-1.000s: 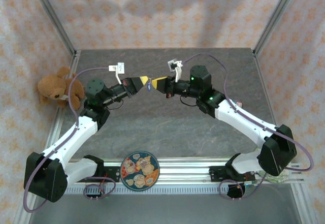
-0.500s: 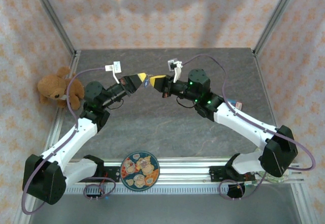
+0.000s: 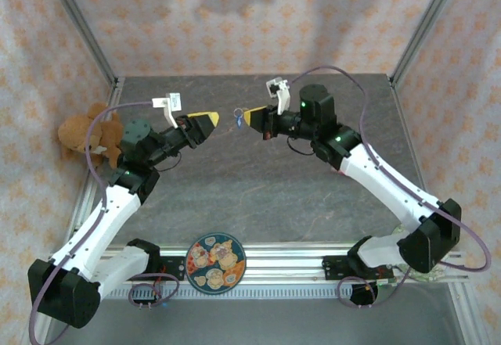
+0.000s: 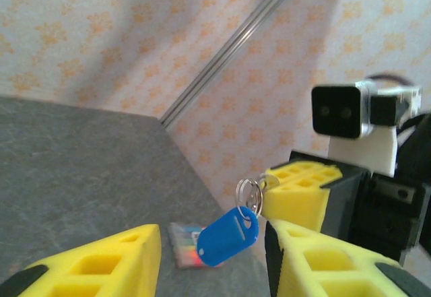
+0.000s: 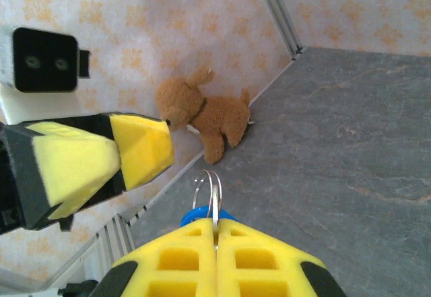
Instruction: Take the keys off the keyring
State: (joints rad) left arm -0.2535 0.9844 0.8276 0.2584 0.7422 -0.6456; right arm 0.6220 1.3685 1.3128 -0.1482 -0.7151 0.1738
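Since one second ago my left gripper (image 3: pixel 210 117) has let go and drawn back to the left, away from the right gripper (image 3: pixel 247 116). Before, the two tips met over the middle of the table, and both have also gone a little toward the far wall.

The grey table (image 3: pixel 235 196) is under everything. The left arm (image 3: pixel 109 204) and the right arm (image 3: pixel 383 181) rise from the near edge and bend toward each other. A brown teddy bear (image 3: pixel 86 138) lies at the left edge of the table, against the wall, just beside the left arm. A round plate with a printed pattern (image 3: pixel 216 260) lies at the near edge between the two bases.

I see the left jaws released: in the left wrist view the two yellow fingers (image 4: pixel 101 263) stand wide apart and hold nothing. The right jaws are clenched, and they grasp the keyring (image 3: pixel 237 118) by its thin metal ring (image 5: pixel 210 188), which sticks out from between the closed yellow pads (image 5: pixel 256 263). The keyring hangs in the air at the right tip, between the two grippers, apart from the left one and above the table. Its blue tag (image 4: pixel 229 236) hangs tilted under the ring. On the table beyond it lies a small striped flat piece (image 4: pixel 185 253). I see no key on the ring.
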